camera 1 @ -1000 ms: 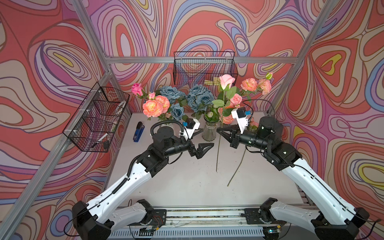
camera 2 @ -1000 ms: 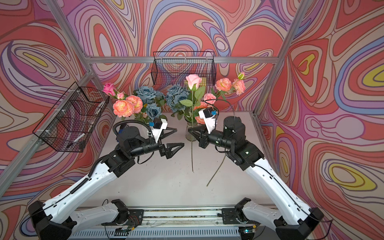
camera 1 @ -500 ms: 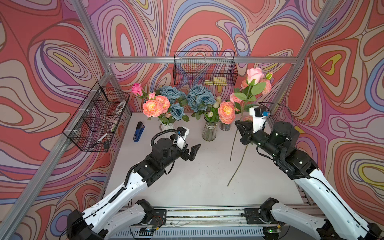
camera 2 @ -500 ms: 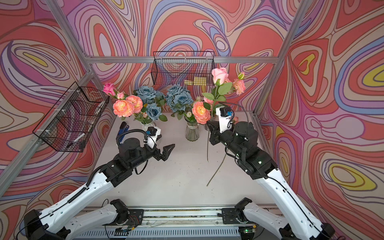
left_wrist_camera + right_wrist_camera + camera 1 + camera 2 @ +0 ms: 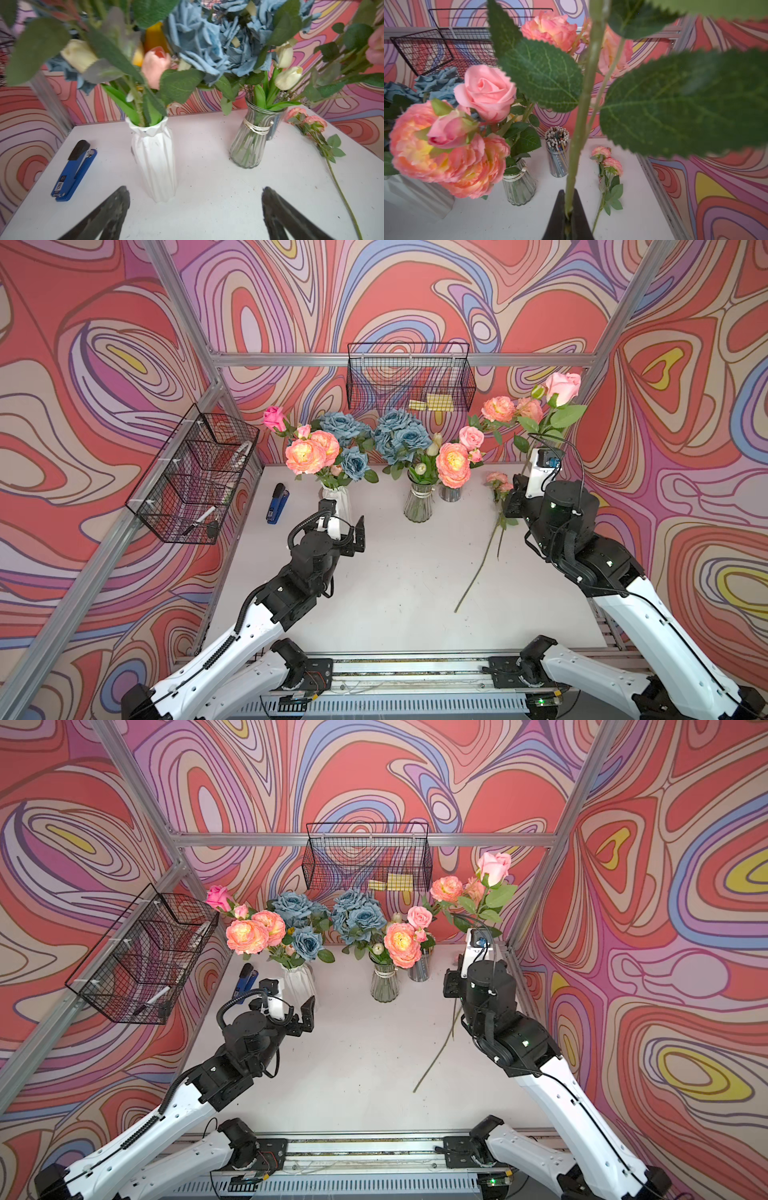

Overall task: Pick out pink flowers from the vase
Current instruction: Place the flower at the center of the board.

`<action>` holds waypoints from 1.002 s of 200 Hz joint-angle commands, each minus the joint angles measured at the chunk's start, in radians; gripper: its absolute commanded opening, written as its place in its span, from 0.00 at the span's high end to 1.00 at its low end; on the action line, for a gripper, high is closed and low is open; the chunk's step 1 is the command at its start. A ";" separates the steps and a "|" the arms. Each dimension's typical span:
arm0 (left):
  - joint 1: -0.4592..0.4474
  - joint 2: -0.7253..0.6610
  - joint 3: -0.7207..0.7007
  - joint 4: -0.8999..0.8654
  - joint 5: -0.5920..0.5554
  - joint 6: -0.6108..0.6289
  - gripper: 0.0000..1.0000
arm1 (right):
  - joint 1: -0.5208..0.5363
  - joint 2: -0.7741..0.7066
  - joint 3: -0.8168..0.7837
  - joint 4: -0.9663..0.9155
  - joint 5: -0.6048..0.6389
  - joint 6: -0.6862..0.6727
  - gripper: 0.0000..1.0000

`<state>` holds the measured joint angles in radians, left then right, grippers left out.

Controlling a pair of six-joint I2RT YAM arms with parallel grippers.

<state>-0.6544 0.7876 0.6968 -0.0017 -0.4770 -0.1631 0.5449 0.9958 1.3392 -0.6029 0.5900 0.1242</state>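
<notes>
My right gripper (image 5: 569, 200) is shut on the green stem of a pink rose (image 5: 563, 385), which it holds upright over the table's back right. More pink flowers stand in the glass vase (image 5: 419, 506): a peach head (image 5: 453, 464) and a pink rose (image 5: 471, 437). Peach heads (image 5: 305, 456) and a bright pink rose (image 5: 274, 418) fill the white vase (image 5: 338, 499). One pink stem (image 5: 496, 485) lies on the table beside the right gripper (image 5: 511, 504). My left gripper (image 5: 194, 194) stands open and holds nothing, just in front of the white vase (image 5: 153, 158).
Dusty-blue roses (image 5: 395, 435) and white tulips (image 5: 287, 78) share the vases. A jar of pencils (image 5: 557, 153) stands behind the glass vase. A blue stapler (image 5: 277, 504) lies at the back left. Wire baskets hang on the back wall (image 5: 409, 377) and the left frame (image 5: 195, 477).
The right gripper has carried the pink rose from the glass vase to the back right. The left gripper has drawn back leftward from the glass vase to the white vase.
</notes>
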 commanded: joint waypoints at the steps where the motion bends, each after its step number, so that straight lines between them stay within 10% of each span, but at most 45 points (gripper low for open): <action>1: 0.028 -0.032 -0.017 0.029 -0.098 -0.026 0.00 | -0.001 0.032 0.038 -0.081 0.088 0.036 1.00; 200: 0.412 0.140 -0.283 0.826 0.420 -0.005 0.04 | -0.591 0.095 -0.060 -0.088 -0.542 0.262 1.00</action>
<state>-0.2611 0.8658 0.4480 0.5770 -0.1558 -0.1707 -0.0261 1.0687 1.2995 -0.7296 0.1574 0.3389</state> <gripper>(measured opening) 0.956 0.063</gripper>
